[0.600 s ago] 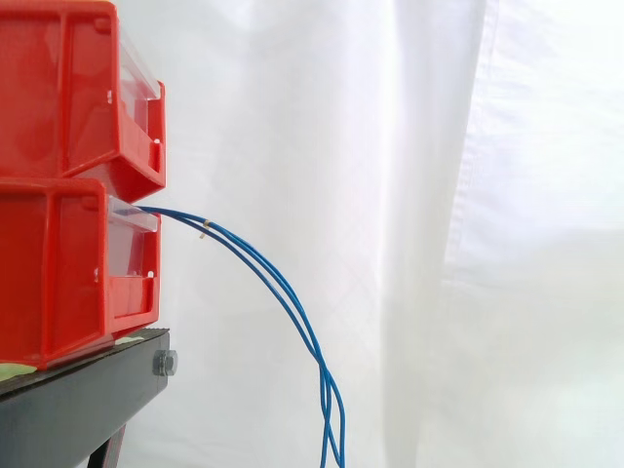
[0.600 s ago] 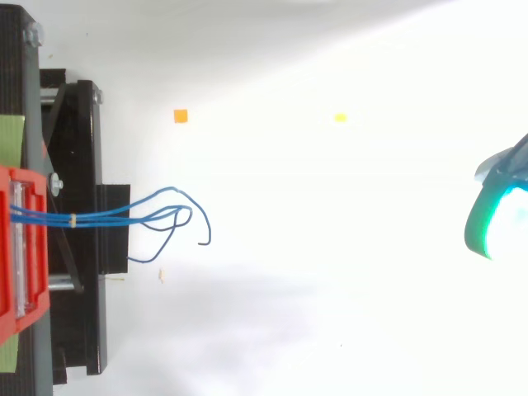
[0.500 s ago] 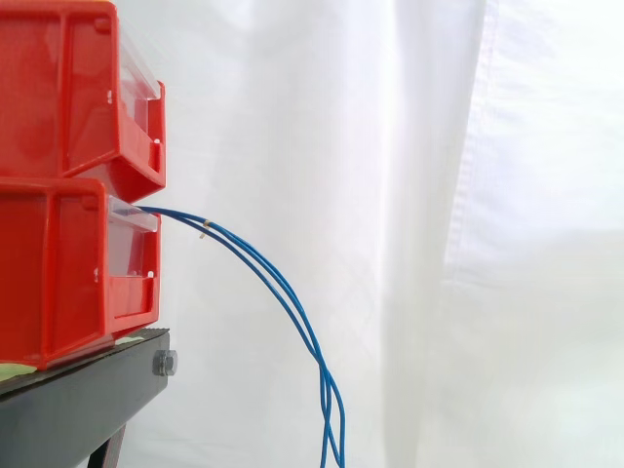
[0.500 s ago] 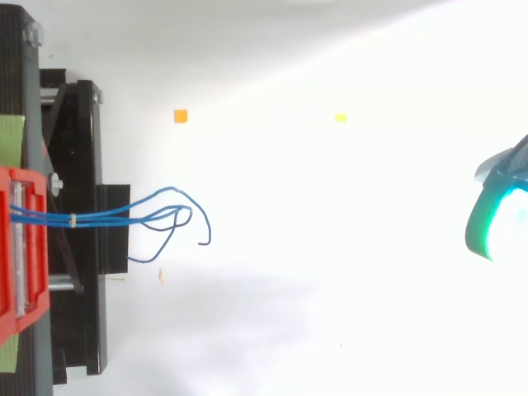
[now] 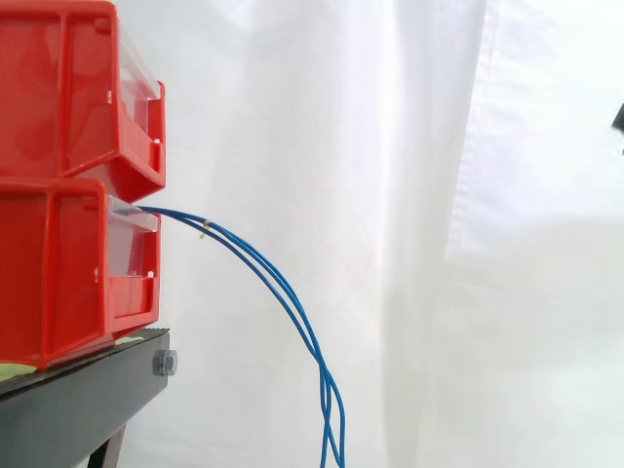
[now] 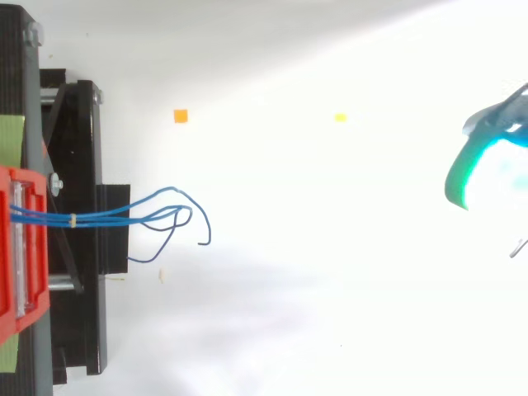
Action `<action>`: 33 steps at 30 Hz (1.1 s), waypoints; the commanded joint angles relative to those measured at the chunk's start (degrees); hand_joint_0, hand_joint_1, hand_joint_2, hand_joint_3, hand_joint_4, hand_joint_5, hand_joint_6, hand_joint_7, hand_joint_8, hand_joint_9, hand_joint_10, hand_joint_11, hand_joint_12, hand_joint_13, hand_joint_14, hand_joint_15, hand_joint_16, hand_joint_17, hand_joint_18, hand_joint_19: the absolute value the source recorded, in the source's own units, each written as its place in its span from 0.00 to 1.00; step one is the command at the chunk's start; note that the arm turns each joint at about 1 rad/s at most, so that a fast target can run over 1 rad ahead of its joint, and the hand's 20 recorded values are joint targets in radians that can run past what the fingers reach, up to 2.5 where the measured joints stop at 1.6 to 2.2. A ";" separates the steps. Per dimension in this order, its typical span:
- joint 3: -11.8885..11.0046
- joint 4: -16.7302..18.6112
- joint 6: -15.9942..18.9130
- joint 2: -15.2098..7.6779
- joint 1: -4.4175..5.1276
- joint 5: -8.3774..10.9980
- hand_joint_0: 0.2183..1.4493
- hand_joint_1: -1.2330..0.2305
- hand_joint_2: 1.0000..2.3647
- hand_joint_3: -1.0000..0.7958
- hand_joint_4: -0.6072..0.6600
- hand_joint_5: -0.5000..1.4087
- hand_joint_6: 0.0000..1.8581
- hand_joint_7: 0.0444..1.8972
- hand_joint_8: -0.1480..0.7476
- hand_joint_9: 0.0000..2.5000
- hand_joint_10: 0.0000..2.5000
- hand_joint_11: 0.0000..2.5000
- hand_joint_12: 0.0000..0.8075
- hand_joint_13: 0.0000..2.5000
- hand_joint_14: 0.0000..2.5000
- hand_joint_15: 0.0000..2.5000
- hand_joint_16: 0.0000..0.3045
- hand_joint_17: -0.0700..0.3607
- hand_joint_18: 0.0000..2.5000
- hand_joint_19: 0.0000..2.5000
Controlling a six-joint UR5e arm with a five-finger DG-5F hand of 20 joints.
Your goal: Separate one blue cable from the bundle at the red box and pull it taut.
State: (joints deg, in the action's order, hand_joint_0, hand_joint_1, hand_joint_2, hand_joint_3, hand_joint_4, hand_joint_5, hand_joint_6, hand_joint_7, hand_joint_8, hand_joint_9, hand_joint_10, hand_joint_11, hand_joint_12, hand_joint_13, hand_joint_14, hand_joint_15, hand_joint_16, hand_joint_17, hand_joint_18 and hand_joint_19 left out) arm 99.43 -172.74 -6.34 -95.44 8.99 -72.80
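At the right edge of the top view, the hand [image 6: 470, 161], glowing green and cyan, partly cut off by the frame. Cannot tell whether open or closed. Not in contact with the cables, and well apart from them. Between the hand and the cables, white floor with a small yellow mark [image 6: 340, 118] and, more to the left, a small orange square [image 6: 181, 116].

Further left, the blue cables [image 6: 157, 216], coming as a bundle out of the front of the lower red box [image 5: 68, 273]. Held together by a small pale tie [image 5: 204, 227] just beside the box opening. In the side view, hanging slack in a long downward curve to the bottom edge, crossing each other low down. In the top view, spread after the tie into loose loops and free ends, past the edge of the black stand [image 5: 78, 400]. None separated from the others, none taut.

Above the lower box, an upper red box [image 5: 68, 88], stacked directly on it. Both on the black stand, at the left side. Behind all this in the side view, a white curtain [image 5: 439, 195] with vertical folds.
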 commanded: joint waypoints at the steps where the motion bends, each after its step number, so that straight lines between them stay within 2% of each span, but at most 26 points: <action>1: -0.03 0.73 -2.27 -1.68 0.06 0.38 0.26 0.48 0.00 0.32 0.60 0.15 0.27 0.44 0.48 0.19 0.00 0.15 0.41 0.16 0.00 0.10 0.16 0.42 0.14 0.17; 5: -0.03 3.46 -2.53 -2.91 0.24 1.52 0.25 0.49 0.00 0.31 0.60 0.14 0.27 0.44 0.48 0.19 0.00 0.15 0.41 0.16 0.00 0.10 0.16 0.42 0.13 0.15; 9: -0.03 7.50 -2.89 -3.44 0.24 4.77 0.24 0.49 0.00 0.30 0.60 0.14 0.27 0.44 0.47 0.18 0.00 0.15 0.41 0.16 0.00 0.10 0.16 0.42 0.13 0.14; 10: -0.55 8.99 -3.94 -4.23 0.24 6.00 0.24 0.49 0.00 0.30 0.60 0.14 0.27 0.44 0.48 0.18 0.00 0.15 0.42 0.16 0.00 0.10 0.16 0.42 0.13 0.14; 13: -1.17 9.43 -5.96 -6.08 0.24 6.18 0.24 0.47 0.00 0.29 0.60 0.14 0.27 0.44 0.48 0.18 0.00 0.15 0.41 0.16 0.00 0.10 0.16 0.42 0.13 0.14; 14: -1.26 9.43 -6.22 -6.52 0.24 6.18 0.25 0.42 0.00 0.28 0.60 0.14 0.27 0.44 0.47 0.19 0.00 0.15 0.40 0.17 0.00 0.10 0.16 0.41 0.14 0.14; 16: -1.35 9.52 -6.58 -7.39 0.24 6.18 0.26 0.39 0.00 0.28 0.60 0.14 0.27 0.44 0.46 0.19 0.00 0.16 0.40 0.17 0.00 0.10 0.15 0.41 0.15 0.13; 18: -2.49 10.23 -6.58 -9.42 0.15 6.18 0.27 0.36 0.00 0.28 0.60 0.14 0.27 0.44 0.46 0.19 0.00 0.16 0.39 0.18 0.00 0.10 0.15 0.40 0.15 0.13; 20: -2.93 10.49 -6.66 -10.03 0.15 6.44 0.27 0.35 0.00 0.28 0.60 0.14 0.27 0.44 0.46 0.19 0.00 0.16 0.39 0.18 0.00 0.10 0.15 0.40 0.15 0.13; 21: -3.89 10.84 -6.75 -11.00 -0.03 6.44 0.27 0.34 0.00 0.28 0.60 0.14 0.27 0.44 0.46 0.19 0.00 0.16 0.39 0.18 0.00 0.10 0.15 0.40 0.15 0.13; 27: -4.69 11.54 -7.72 -11.26 -0.20 6.79 0.27 0.33 0.00 0.28 0.61 0.14 0.27 0.44 0.46 0.20 0.00 0.17 0.40 0.19 0.00 0.10 0.15 0.40 0.16 0.14; 28: -4.69 11.63 -8.25 -11.70 -0.20 7.41 0.26 0.33 0.00 0.28 0.61 0.14 0.27 0.44 0.46 0.20 0.00 0.17 0.40 0.19 0.00 0.11 0.15 0.40 0.16 0.14; 31: -5.30 11.72 -8.25 -12.93 -0.29 7.32 0.25 0.35 0.00 0.28 0.61 0.14 0.27 0.45 0.46 0.20 0.00 0.17 0.40 0.19 0.00 0.11 0.15 0.41 0.16 0.14; 33: -6.62 11.72 -8.33 -13.99 -0.38 7.41 0.25 0.35 0.00 0.28 0.61 0.14 0.27 0.45 0.47 0.20 0.00 0.17 0.40 0.19 0.00 0.11 0.15 0.41 0.16 0.14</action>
State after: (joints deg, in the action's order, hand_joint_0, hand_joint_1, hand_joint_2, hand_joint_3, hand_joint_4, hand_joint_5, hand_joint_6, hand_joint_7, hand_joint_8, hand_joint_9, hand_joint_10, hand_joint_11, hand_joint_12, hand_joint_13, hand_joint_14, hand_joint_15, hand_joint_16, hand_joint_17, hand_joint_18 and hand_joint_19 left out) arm 94.04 -161.09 -14.48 -108.11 8.70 -65.55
